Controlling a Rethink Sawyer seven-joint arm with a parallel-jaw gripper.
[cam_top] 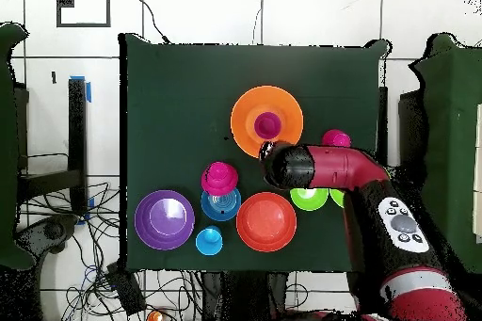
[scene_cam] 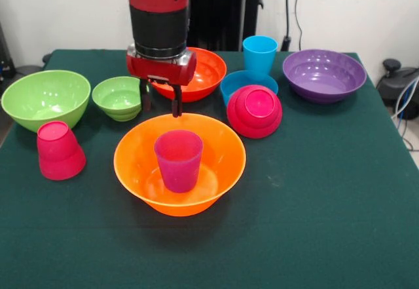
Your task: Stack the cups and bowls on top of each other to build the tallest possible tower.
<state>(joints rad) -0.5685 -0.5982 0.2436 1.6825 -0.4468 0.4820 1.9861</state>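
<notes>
Green cloth-covered table (scene_cam: 327, 223) under everything. Red and black robot arm (scene_cam: 160, 14) coming down from above, its gripper (scene_cam: 161, 97) hanging open and empty just behind the far rim of the large glossy orange plastic bowl (scene_cam: 134, 164), two dark fingers (scene_cam: 177, 102) spread apart, touching nothing. Inside that orange bowl, upright and mouth up, the purple-magenta tapered plastic cup (scene_cam: 178, 160). To the front view's right at the back, large purple bowl (scene_cam: 324, 75); at the left edge, large lime green bowl (scene_cam: 46, 99). Behind the gripper, red-orange bowl (scene_cam: 206, 73), partly hidden. Near the table's middle, small pink-red bowl (scene_cam: 254, 111) upside down, leaning on the small blue bowl (scene_cam: 237, 81). Small lime green bowl (scene_cam: 118, 97) beside the large one. Sky blue cup (scene_cam: 260, 54) upright behind the blue bowl; red-pink cup (scene_cam: 59, 150) inverted at the left.
</notes>
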